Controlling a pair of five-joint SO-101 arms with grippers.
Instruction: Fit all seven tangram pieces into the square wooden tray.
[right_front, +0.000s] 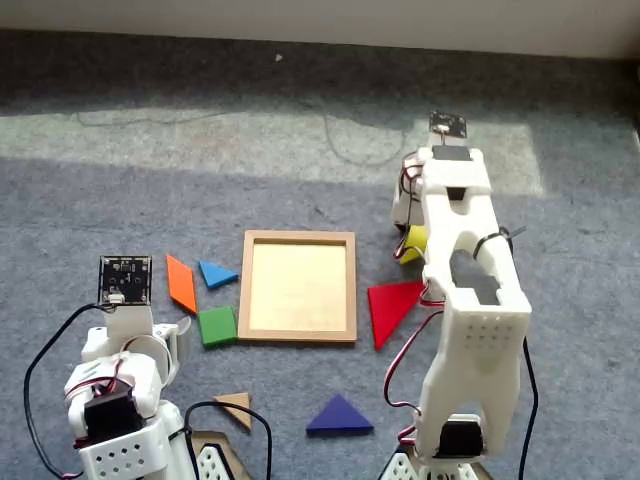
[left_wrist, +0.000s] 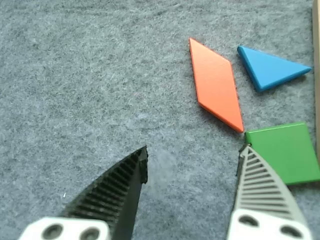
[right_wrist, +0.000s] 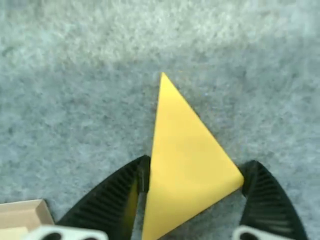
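Where the left arm (right_front: 120, 380) is folded at the near left of the grey tabletop (right_front: 90, 200), the left jaws are held wide apart above the bare covering, gripping no piece. In the left wrist view the pale finger's tip is seen at a corner of the green square (left_wrist: 287, 152); whether it touches cannot be told. Just beyond those jaws an orange parallelogram (right_front: 181, 283) is laid flat, with a light blue triangle (right_front: 216, 273) just beside it on the tray side, and the green square is placed nearer the arms, close against the tray's left edge. A tan triangle (right_front: 236, 406) is found nearer still, beside the left arm's base. The square wooden tray (right_front: 298, 238) is set at the middle of the tabletop, between the two arms, and every piece is seen outside it. A dark blue triangle (right_front: 339, 416) is laid in front of the tray's near right corner. A red triangle (right_front: 392, 305) is placed just right of the tray, partly under the right arm (right_front: 470, 320). That arm is stretched away from its base, and the right jaws are closing around the yellow triangle (right_wrist: 187, 160), which is located beyond the tray's far right corner.
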